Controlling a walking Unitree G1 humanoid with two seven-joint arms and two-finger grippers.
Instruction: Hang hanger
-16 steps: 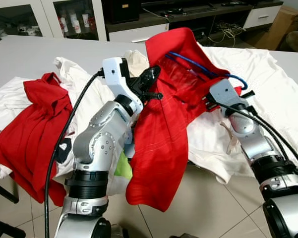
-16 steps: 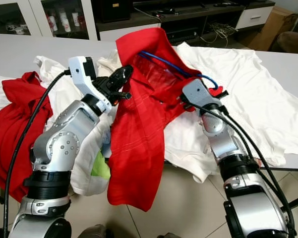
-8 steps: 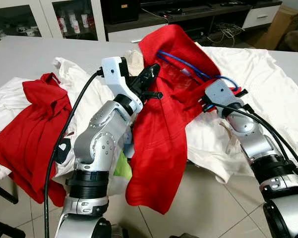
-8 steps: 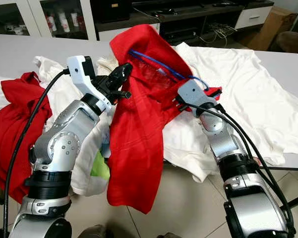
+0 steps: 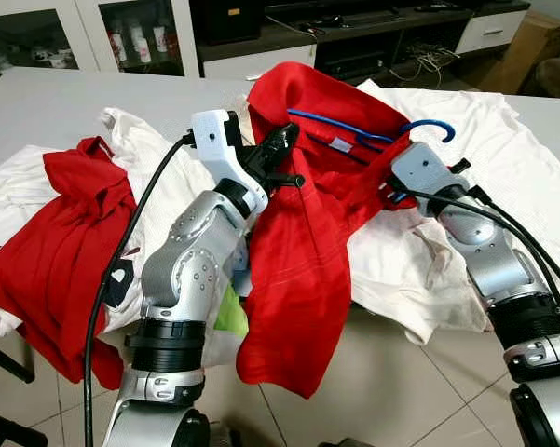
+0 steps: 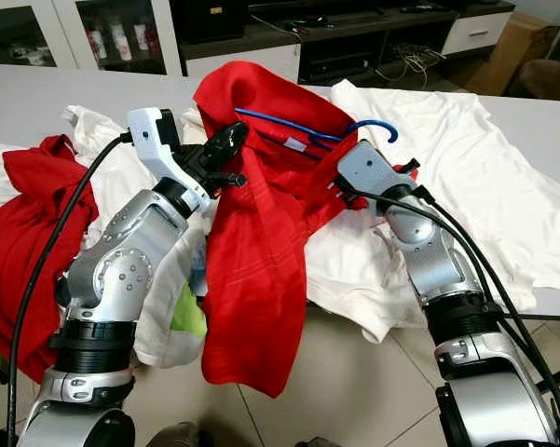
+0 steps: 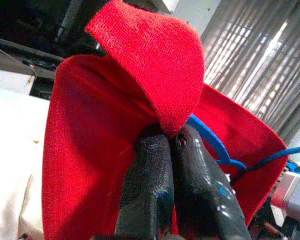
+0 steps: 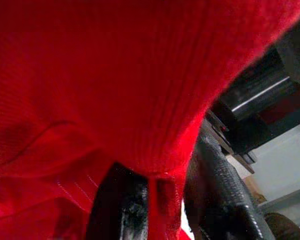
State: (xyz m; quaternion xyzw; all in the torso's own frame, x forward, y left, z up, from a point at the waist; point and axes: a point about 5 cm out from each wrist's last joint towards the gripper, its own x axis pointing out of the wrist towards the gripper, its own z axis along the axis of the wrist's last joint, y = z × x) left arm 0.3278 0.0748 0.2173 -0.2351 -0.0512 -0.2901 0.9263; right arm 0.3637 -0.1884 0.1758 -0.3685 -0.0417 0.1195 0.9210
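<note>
At the far left of the grey table (image 5: 56,102) a second red garment (image 5: 70,233) lies crumpled on white clothes (image 5: 149,158), untouched. Right of it, the left gripper (image 5: 278,156) has its fingers (image 7: 157,175) pressed together, pinching a fold of the red shirt (image 5: 303,270), which hangs off the near edge. The blue hanger (image 5: 373,135) sits inside the shirt's collar, hook poking out to the right. Further right, the right gripper (image 8: 162,200) is clamped on the shirt's other shoulder. The likely trouble: both holds are on cloth alone, so uneven lifting could tip the hanger out of the neck.
</note>
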